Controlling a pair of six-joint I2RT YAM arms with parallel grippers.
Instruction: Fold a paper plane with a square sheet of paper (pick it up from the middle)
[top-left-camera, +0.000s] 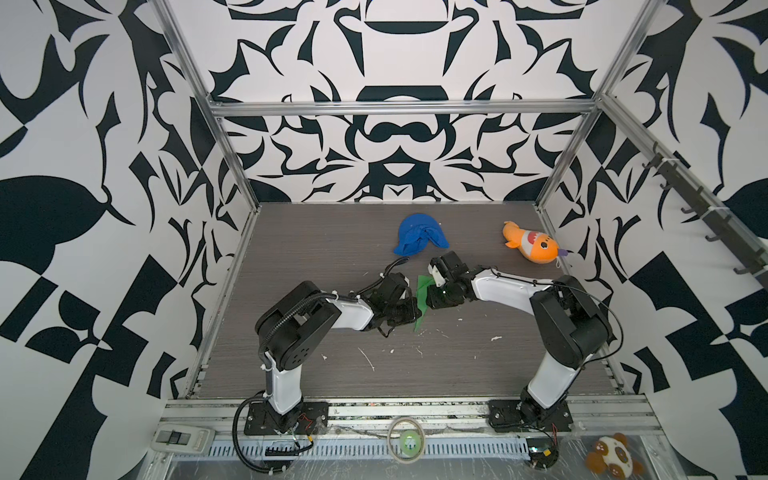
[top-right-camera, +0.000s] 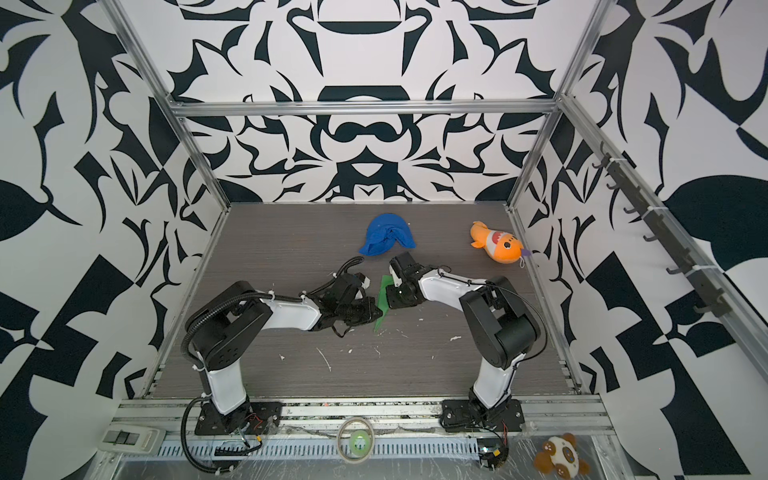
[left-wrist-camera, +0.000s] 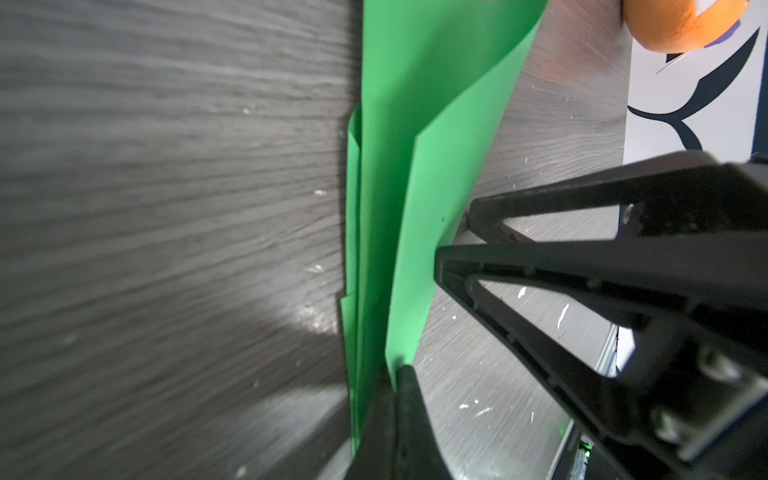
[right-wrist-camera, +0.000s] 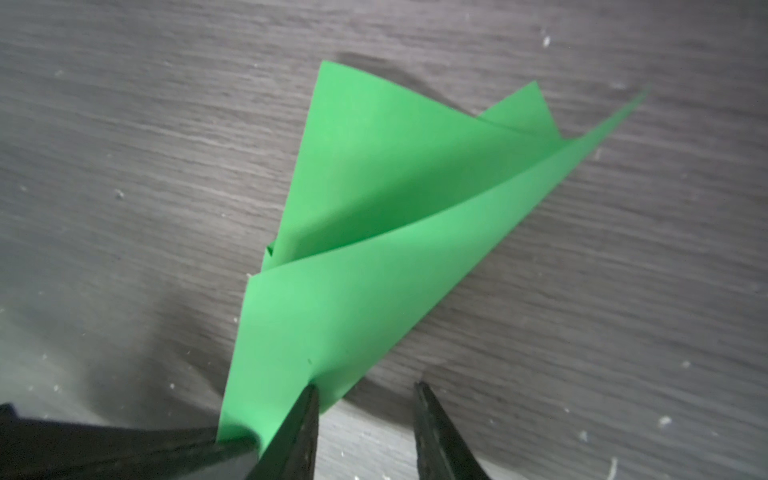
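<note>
Left fingers pinch the folded paper; right fingers stand part open beside it.

The green paper, folded to a loose long point, is at the centre of the surface. Left fingers are closed tight on one edge. Right fingers hold nothing, with one tip touching the paper. A cloth lies at 12 o'clock from it and a fish at 2 o'clock.

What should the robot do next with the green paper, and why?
Probably close the right gripper on the edge of the paper: the left gripper pinches it, and the right jaws stand open at that edge.
</note>
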